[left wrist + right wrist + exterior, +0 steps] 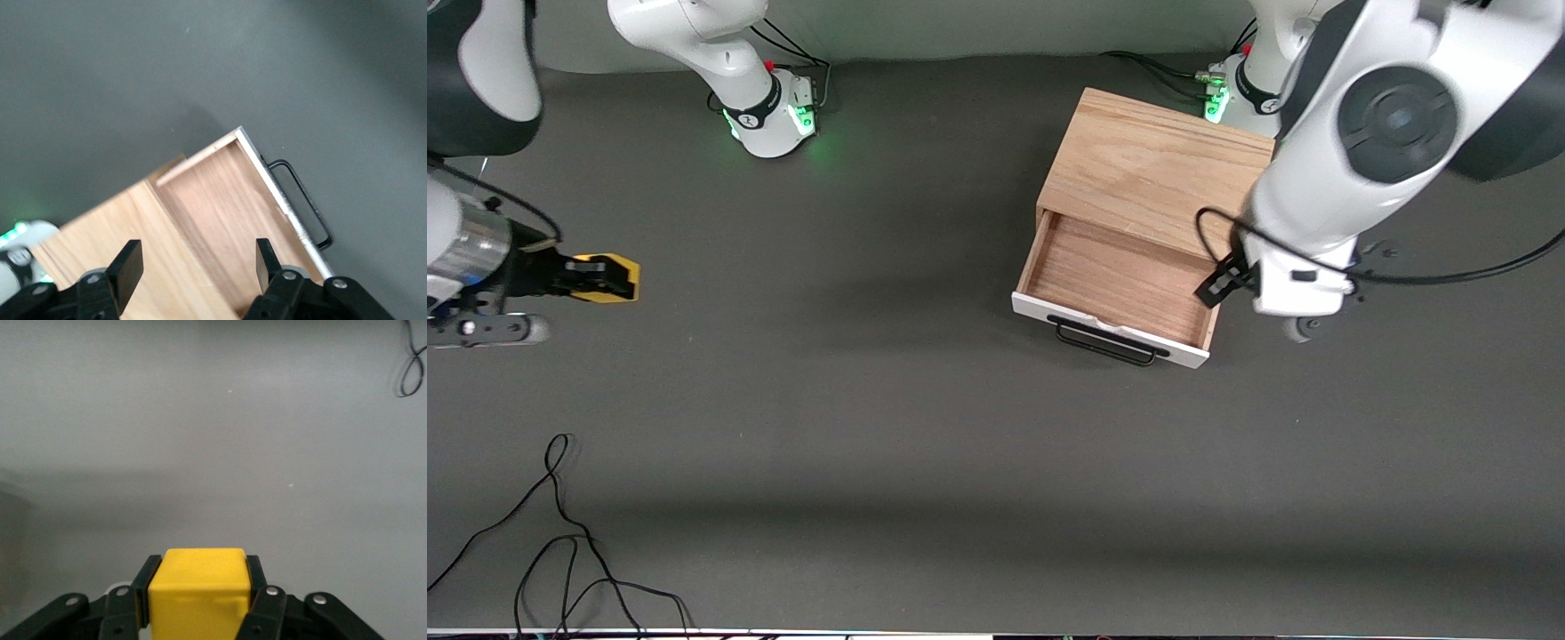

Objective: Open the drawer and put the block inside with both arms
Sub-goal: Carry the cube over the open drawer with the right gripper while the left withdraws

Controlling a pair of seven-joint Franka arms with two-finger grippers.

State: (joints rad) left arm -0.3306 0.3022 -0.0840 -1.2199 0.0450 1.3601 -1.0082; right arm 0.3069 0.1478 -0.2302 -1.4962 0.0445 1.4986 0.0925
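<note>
The drawer [1120, 280] stands pulled out of the light oak box [1156, 164], showing its bare wood interior, white front panel and black bar handle [1107, 344]. My left gripper [1227, 280] hangs over the drawer's edge at the left arm's end. In the left wrist view it [198, 267] is open and empty above the box top and the drawer interior [233, 213]. My right gripper [591, 277] is shut on the yellow block [630, 276] above the table at the right arm's end. In the right wrist view the block [198, 600] sits between the fingers [145, 577].
Loose black cables [560, 533] lie on the dark table near the front camera at the right arm's end. The arms' green-lit bases [774, 120] stand along the table's edge farthest from the front camera. A black cable [1449, 271] hangs from the left arm.
</note>
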